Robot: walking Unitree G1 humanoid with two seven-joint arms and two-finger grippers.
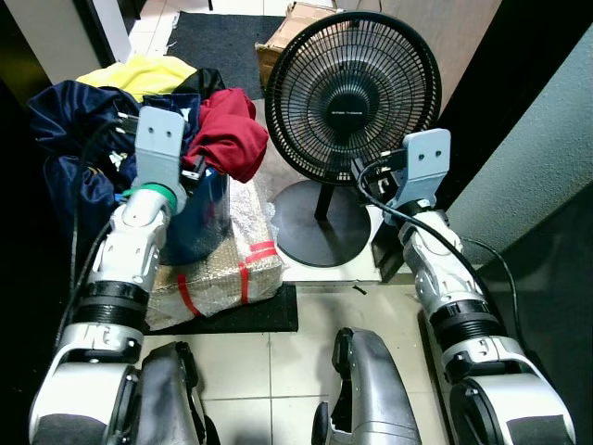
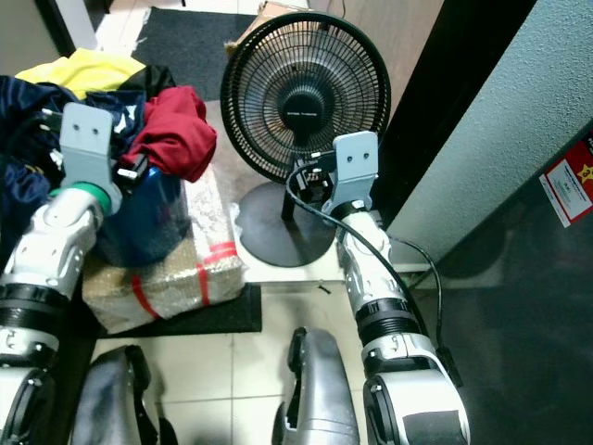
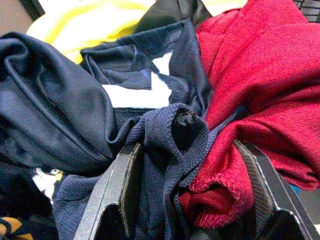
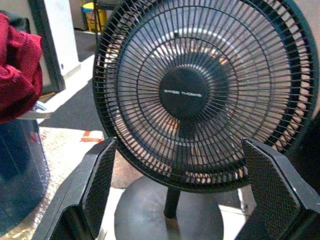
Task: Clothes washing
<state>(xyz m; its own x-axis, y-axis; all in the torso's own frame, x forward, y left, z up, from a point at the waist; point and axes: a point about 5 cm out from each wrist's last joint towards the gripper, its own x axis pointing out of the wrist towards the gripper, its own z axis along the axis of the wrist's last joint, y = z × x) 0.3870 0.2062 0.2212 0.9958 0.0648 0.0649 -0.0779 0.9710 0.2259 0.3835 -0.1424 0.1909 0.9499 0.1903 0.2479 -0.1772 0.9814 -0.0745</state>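
Navy knit fabric (image 3: 165, 165) bunches between the left gripper's (image 3: 187, 187) wide-spread fingers, beside the red garment (image 1: 227, 134) atop the blue bin (image 1: 199, 218); soft, light, best pinched at that fold. Right gripper (image 4: 182, 185) gapes empty toward the fan (image 1: 352, 83).

Laundry heap and floor fan, seen over two raised silver arms.

Upper left of frame: heap of clothes (image 1: 111, 111) in navy, yellow and red, red garment (image 1: 227, 130) draped over rim of blue bin (image 1: 199, 218), bin resting on wrapped parcel with red tape (image 1: 227, 269). Left arm (image 1: 139, 222) reaching up from lower left to the heap's edge. Centre top: black fan (image 1: 352, 83) on round base. Right arm (image 1: 435, 241) rising at right beside fan, black cable looped at wrist. Tiled floor (image 1: 269, 371) below, dark mat (image 1: 250, 315) at parcel's foot.
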